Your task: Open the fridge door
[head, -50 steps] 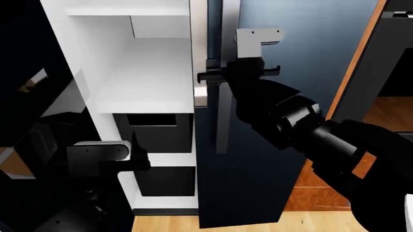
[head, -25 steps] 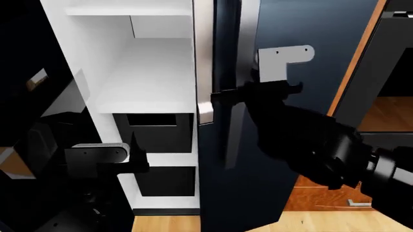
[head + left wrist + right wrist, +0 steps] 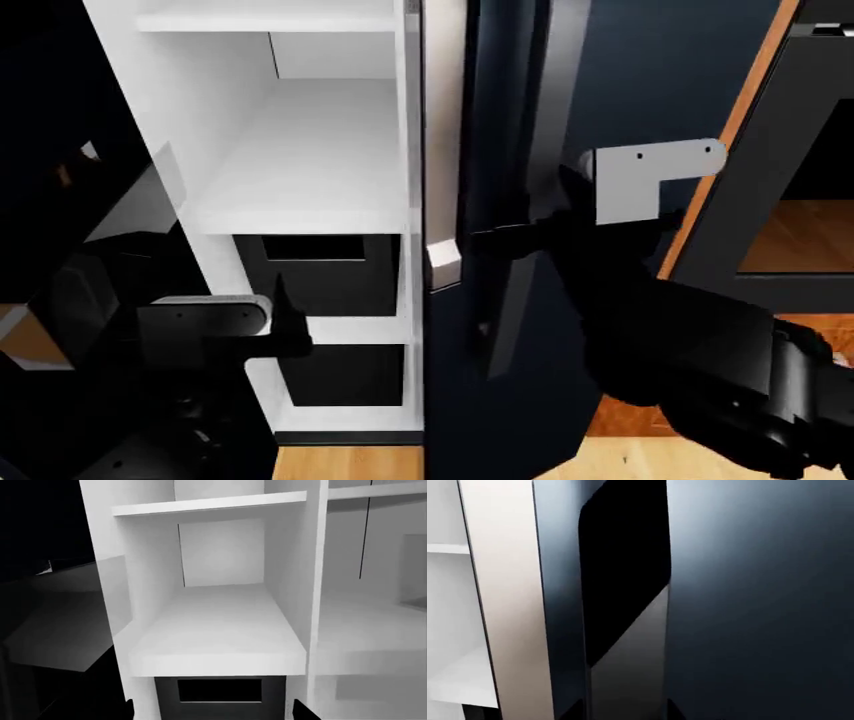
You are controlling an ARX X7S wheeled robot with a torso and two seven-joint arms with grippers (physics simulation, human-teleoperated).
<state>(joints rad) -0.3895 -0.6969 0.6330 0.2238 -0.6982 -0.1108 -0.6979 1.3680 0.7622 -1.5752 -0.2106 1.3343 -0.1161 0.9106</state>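
The right gripper (image 3: 514, 240) sits at about three o'clock of the head view's centre, its black fingers set on either side of the long silver handle (image 3: 514, 150) of the fridge's right door (image 3: 627, 90) — clamped on that handle as far as the head view shows, though the right wrist view only gives the handle (image 3: 627, 630) close up against the navy door panel (image 3: 760, 600). The left gripper (image 3: 287, 335) hangs at about eight o'clock, low in front of the open left compartment; whether its fingers are apart or together cannot be told. The fridge (image 3: 334, 160) fills the upper left and centre of the head view, its left door (image 3: 54, 200) swung wide to nine o'clock, white shelves (image 3: 220, 630) bare and a black bin (image 3: 320, 275) below them. An orange wooden panel (image 3: 747, 110) borders the right door at two o'clock.
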